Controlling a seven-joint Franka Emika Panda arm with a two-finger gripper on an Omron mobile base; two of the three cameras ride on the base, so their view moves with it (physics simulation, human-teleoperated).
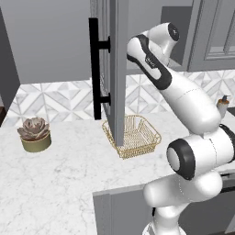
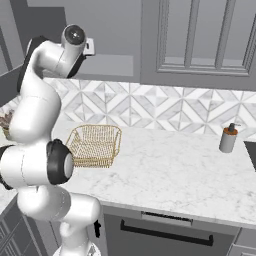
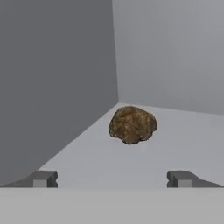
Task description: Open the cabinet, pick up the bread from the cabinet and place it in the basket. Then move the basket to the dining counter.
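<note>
The cabinet door [image 1: 113, 69] stands swung open, edge-on to the left base view, with its long black bar handle [image 1: 95, 69] facing left. My arm reaches up into the cabinet. Inside, in the hand view, the bread [image 3: 132, 124], a small round dark brown roll, lies on the grey shelf near the back corner. My gripper [image 3: 112, 178] is open and short of the roll, its fingertips [image 3: 43, 178] spread wide with nothing between them. The gold wire basket [image 1: 133, 135] [image 2: 95, 144] sits below on the marble worktop. The dining counter is out of view.
A potted succulent [image 1: 34, 134] stands at the left of the worktop [image 2: 175, 170] and a soap dispenser [image 2: 229, 137] at the right. A second glass-paned cabinet [image 2: 200, 40] to the right is shut. The open door hangs just above the basket's left side.
</note>
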